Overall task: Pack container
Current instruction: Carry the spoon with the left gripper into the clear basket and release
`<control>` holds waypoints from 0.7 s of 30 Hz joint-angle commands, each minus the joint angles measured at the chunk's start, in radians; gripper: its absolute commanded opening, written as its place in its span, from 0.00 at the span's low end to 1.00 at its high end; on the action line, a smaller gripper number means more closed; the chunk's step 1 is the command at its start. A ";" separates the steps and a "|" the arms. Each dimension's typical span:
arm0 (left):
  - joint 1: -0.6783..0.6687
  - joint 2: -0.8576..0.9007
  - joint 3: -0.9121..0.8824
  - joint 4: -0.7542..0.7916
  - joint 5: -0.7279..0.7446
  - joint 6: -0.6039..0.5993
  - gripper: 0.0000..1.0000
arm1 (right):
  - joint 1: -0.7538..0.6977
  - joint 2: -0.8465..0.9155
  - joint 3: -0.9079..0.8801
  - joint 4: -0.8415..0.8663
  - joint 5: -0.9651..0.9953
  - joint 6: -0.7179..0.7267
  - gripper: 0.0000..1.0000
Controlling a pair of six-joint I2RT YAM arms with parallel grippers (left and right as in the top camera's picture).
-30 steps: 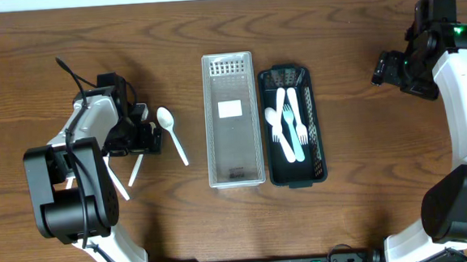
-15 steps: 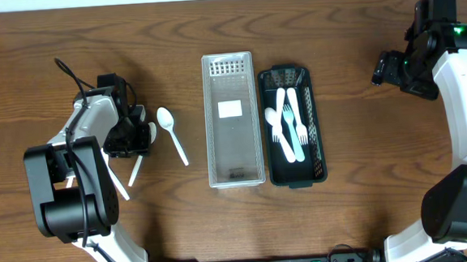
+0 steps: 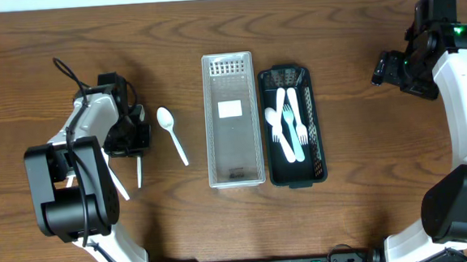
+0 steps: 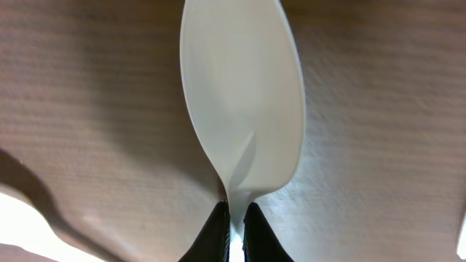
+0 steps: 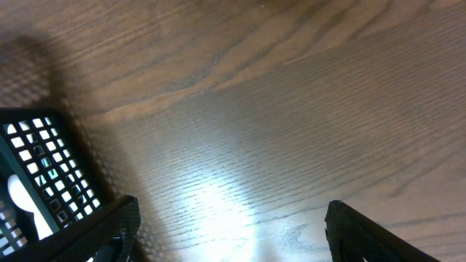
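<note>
My left gripper (image 3: 134, 139) is shut on a white plastic spoon at the left of the table. In the left wrist view the jaws pinch the neck just below the spoon's bowl (image 4: 244, 94), and its handle (image 3: 138, 172) sticks out toward the table's front. A second white spoon (image 3: 172, 135) lies just right of that gripper. The black mesh container (image 3: 318, 126) at centre holds several white forks and spoons (image 3: 288, 126). My right gripper (image 3: 384, 66) hangs open over bare wood at the far right, with nothing between its fingers (image 5: 109, 225).
A clear plastic tray (image 3: 232, 119) stands directly left of the black container, touching it. Another white utensil (image 3: 119, 187) lies under my left arm. A corner of the black container (image 5: 36, 167) shows at the left of the right wrist view.
My left gripper has shut on the spoon. Its handle has swung from slanted to pointing straight toward the table's front. The right arm has not moved.
</note>
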State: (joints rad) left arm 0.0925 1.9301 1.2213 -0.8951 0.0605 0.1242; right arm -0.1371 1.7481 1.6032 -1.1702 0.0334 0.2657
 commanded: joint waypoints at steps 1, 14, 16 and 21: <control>-0.048 -0.054 0.084 -0.059 0.006 -0.047 0.06 | -0.006 0.006 -0.006 0.000 0.000 -0.013 0.85; -0.434 -0.296 0.250 -0.097 0.016 -0.470 0.06 | -0.006 0.006 -0.006 0.007 0.000 -0.013 0.85; -0.484 -0.286 0.250 -0.066 0.055 -0.539 0.06 | -0.006 0.006 -0.006 0.007 0.000 -0.013 0.85; -0.578 -0.214 0.249 -0.014 0.071 -0.624 0.06 | -0.006 0.006 -0.006 0.005 -0.001 -0.013 0.84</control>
State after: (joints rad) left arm -0.4507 1.6642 1.4712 -0.9188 0.1104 -0.3946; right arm -0.1371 1.7481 1.6032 -1.1633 0.0334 0.2657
